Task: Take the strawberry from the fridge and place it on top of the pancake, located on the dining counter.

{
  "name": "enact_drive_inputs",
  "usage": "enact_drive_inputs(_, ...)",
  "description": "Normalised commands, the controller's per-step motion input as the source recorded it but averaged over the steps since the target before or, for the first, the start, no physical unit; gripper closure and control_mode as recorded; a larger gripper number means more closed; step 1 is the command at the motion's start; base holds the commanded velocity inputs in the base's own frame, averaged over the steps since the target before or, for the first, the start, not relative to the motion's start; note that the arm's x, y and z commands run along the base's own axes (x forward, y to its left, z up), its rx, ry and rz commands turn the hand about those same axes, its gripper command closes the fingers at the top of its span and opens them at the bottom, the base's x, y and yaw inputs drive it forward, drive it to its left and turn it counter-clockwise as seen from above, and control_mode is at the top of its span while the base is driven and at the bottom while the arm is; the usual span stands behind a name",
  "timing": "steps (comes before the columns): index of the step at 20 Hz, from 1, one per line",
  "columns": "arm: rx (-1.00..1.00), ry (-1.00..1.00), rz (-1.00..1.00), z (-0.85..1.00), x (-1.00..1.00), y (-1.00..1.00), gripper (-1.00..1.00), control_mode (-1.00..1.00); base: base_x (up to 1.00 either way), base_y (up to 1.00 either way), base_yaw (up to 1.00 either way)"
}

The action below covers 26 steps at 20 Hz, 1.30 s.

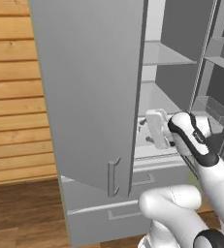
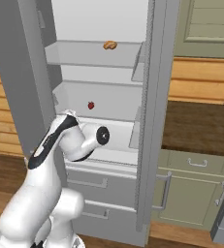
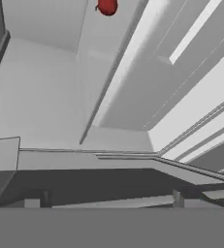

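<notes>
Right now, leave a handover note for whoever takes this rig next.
Gripper: open, holding nothing, reaching into the tall light-grey fridge, whose doors stand open.
Tiny dark-red strawberry: on a white middle shelf, untouched; at the top of the hand view.
Orange-brown lumpy food item: shelf above; leave it.
Done: fridge opened.
Left: grasp the strawberry, carry it to the pancake.

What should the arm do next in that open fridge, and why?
Probably reach further in towards the strawberry. It sits alone on a middle shelf of the fridge, and the end effector, apparently open and empty, is at the fridge opening, short of the fruit.
</notes>
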Motion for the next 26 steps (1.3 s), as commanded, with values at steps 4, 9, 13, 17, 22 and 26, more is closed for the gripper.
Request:
enact_drive_inputs(4, 0.01, 0.16, 0.04, -0.12, 0.81, 0.16, -1.00, -1.00, 0.00, 0.00, 0.00)
enact_drive_inputs(9, 0.08, 0.10, 0.10, -0.12, 0.84, 0.00, -1.00, -1.00, 0.00, 0.00, 0.00)
enact_drive_inputs(13, 0.14, 0.00, 0.11, -0.05, 0.41, 0.13, -1.00, -1.00, 0.00, 0.00, 0.00)
enact_drive_inputs(17, 0.08, 0.00, 0.11, 0.00, -0.07, 0.21, -1.00, -1.00, 0.00, 0.00, 0.00)
enact_drive_inputs(22, 0.01, -0.01, 0.10, 0.01, -0.36, 0.54, -1.00, -1.00, 0.00, 0.00, 0.00)
enact_drive_inputs(26, 0.00, -0.07, 0.11, 0.10, -0.54, 0.59, -1.00, -1.00, 0.00, 0.00, 0.00)
